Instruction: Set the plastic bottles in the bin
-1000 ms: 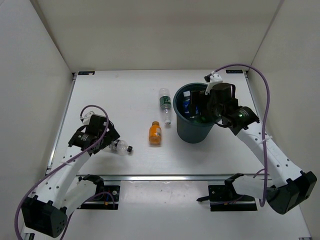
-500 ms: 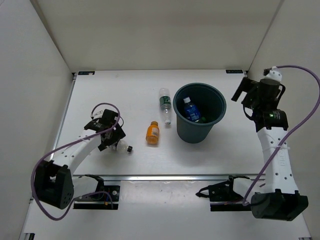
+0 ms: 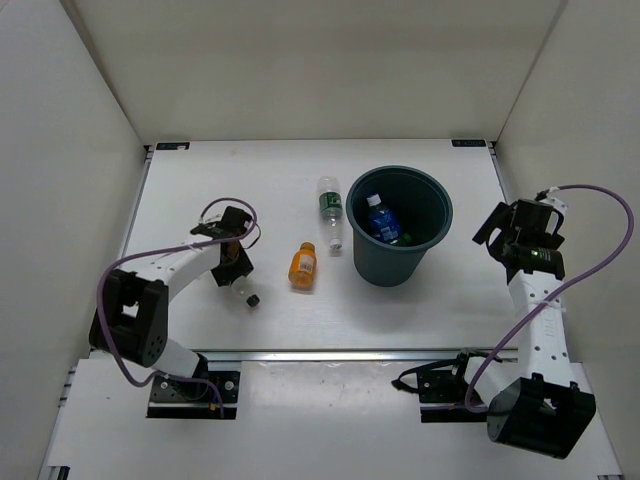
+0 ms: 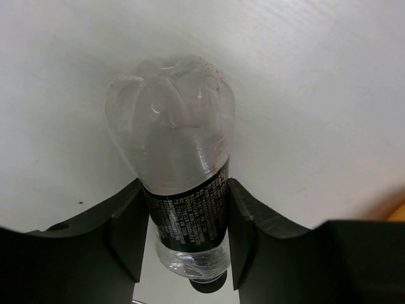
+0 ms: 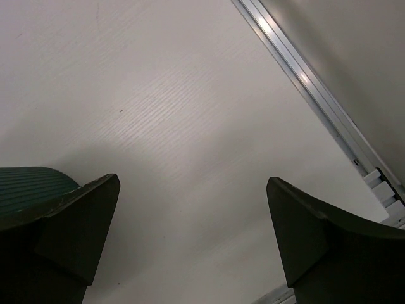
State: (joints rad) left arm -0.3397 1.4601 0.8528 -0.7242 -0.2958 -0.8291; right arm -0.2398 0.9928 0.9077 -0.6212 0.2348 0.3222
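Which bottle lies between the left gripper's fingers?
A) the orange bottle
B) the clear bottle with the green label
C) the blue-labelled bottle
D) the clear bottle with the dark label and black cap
D: the left wrist view shows the dark-label bottle flanked by the fingers of the left gripper; the orange bottle and green-label bottle lie apart from it.

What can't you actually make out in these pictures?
Top view: the bin wall hides its floor; only a blue-label bottle shows clearly.
Left wrist view: the dark-label bottle has print too small to read.
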